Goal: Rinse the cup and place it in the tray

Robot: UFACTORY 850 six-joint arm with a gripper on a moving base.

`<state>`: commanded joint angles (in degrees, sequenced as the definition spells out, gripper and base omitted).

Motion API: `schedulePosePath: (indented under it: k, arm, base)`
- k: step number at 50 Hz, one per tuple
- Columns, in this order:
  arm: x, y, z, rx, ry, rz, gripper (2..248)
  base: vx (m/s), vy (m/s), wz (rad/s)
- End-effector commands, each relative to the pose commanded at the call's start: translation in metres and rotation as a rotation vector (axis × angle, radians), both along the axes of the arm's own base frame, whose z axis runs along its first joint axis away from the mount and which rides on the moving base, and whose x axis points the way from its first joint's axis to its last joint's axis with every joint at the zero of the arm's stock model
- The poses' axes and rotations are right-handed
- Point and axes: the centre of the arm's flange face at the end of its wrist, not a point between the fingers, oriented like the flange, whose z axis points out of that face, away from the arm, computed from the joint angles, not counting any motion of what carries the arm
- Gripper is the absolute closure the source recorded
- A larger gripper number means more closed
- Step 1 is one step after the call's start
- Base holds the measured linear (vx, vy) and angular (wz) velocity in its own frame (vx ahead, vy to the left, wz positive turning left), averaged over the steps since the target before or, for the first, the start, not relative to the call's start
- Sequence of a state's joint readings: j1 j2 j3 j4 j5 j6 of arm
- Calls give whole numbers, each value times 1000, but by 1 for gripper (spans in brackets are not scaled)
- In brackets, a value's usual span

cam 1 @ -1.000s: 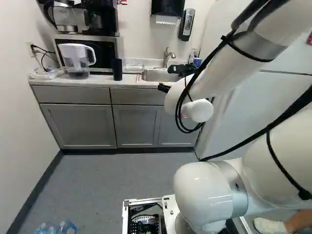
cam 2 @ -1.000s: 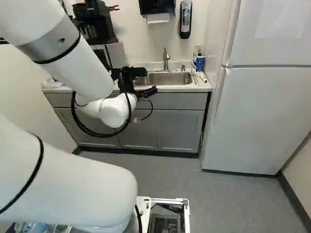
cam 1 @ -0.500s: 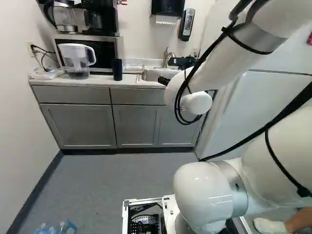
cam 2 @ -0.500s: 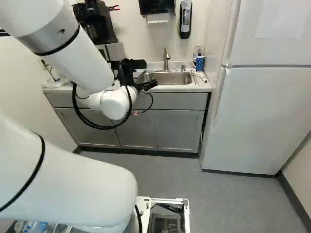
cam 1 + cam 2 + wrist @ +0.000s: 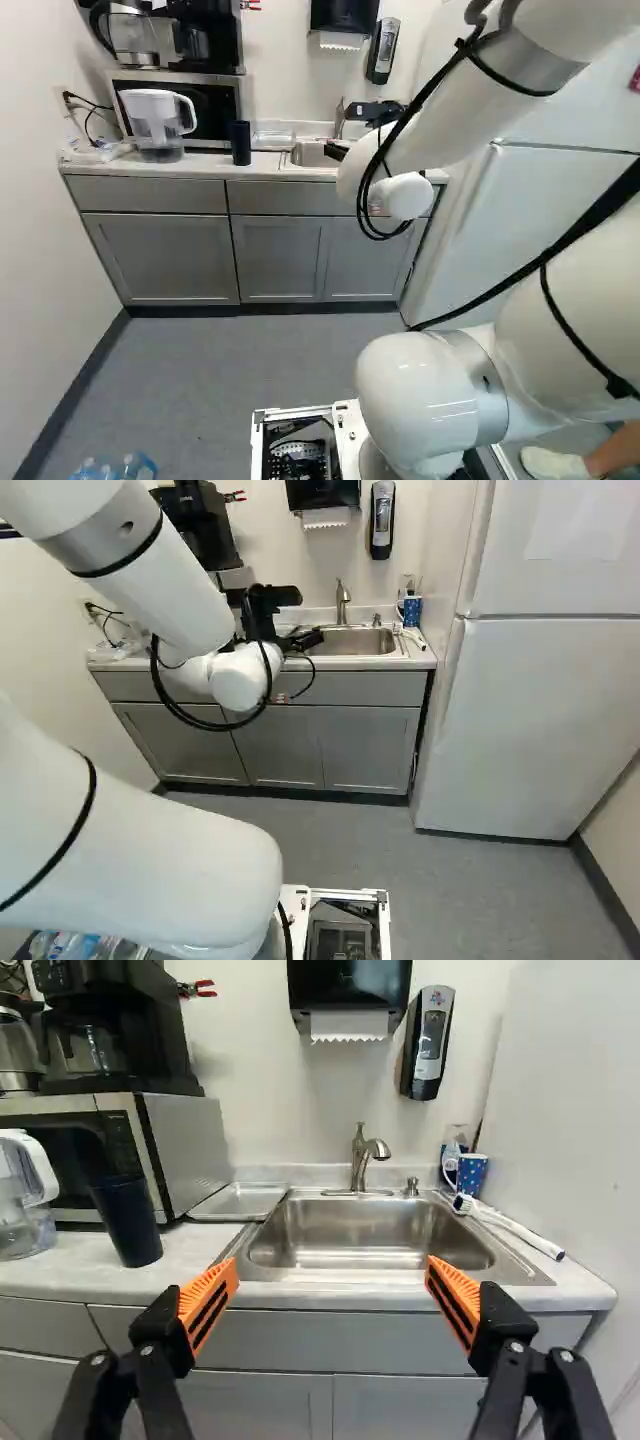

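Claw: the claw (image 5: pixel 305 638) is spread wide, orange pads (image 5: pixel 209 1298) well apart, nothing gripped. It's held out at the front edge of the counter (image 5: pixel 50 1273), with the sink (image 5: pixel 365 1232) straight ahead.

Sink: set into the counter, front rim close to the front edge, right rim near the right-hand end. A faucet (image 5: pixel 359 1160) is mounted behind it, by the back edge.

Dark cup: stood upright left of the sink, near the front edge, just ahead of the microwave's (image 5: pixel 185 1145) right corner. Not touched by the claw.

Tray: a shallow metal tray (image 5: pixel 238 1202) is tucked between microwave and sink, toward the back edge. Looks like that's the one.

Left end: a clear pitcher (image 5: pixel 22 1200) with a white handle is parked in front of the microwave, and a black coffee maker (image 5: pixel 110 1030) is stacked on top.

Back right corner: a blue polka-dot cup (image 5: pixel 471 1174) is kept there, with a white brush (image 5: pixel 510 1225) laid along the right edge.

Wall: a paper towel dispenser (image 5: pixel 349 990) and a soap dispenser (image 5: pixel 428 1042) are fixed above the back edge.
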<state>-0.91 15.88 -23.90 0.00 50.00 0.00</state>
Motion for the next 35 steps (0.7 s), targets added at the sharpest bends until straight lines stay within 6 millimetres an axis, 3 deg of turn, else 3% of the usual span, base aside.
schedulePosePath:
  k: [35]
  arm:
    - [22,0,33,0,-23,1,3]
  base:
    - [0,0,0]
